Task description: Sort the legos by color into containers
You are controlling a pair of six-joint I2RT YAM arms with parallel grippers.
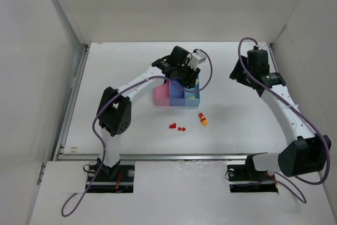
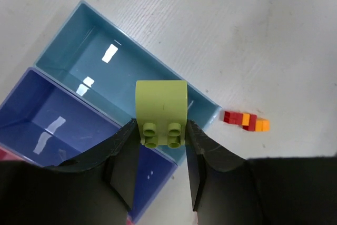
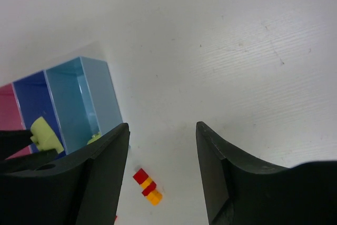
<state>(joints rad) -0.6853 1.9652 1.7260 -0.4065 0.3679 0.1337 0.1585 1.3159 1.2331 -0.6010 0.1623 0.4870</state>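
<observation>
pink bin (image 3: 8, 109) cropped, red legos (image 1: 172, 126) v. tiny

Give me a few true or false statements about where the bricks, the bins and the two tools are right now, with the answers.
1. The left tool grips a yellow-green brick. True.
2. The medium blue bin sits between the pink bin and the light blue bin. True.
3. The right tool grips something. False: its jaws stand open with nothing between them.
4. The red-and-orange stack lies inside the pink bin. False: it lies on the table, beside the light blue bin.
</observation>
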